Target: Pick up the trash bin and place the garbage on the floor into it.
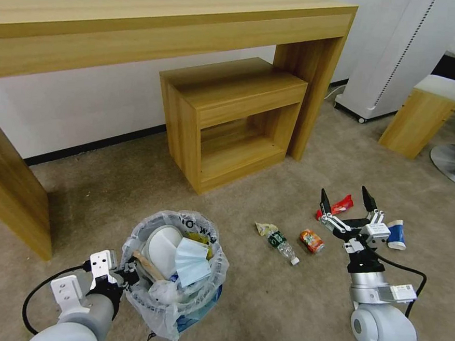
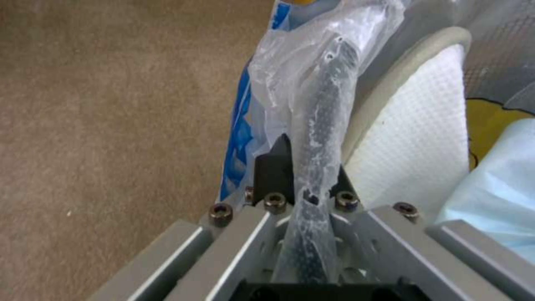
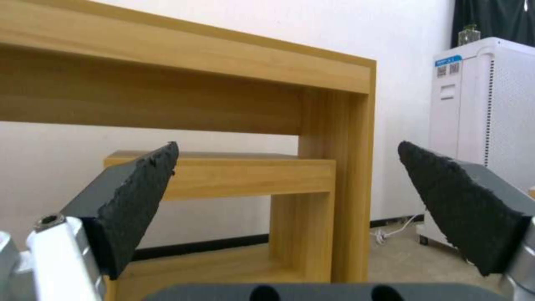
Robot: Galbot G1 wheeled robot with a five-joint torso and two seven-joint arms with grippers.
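Head view: left gripper pinches the trash bin rim, fingertips bag-hidden; right gripper spread.

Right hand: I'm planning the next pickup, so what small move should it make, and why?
Probably lower the open right hand toward the crumpled red wrapper on the beige carpet. Its fingers are spread with nothing between them, while the left hand is clamped on the rim of the bag-lined round bin.

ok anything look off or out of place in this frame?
Litter on the floor: a plastic bottle, crushed can, red wrapper and paper cup. The trash bin is heaped, its bag crumpled over the rim where the left gripper clamps it. The right gripper hangs open over the litter.
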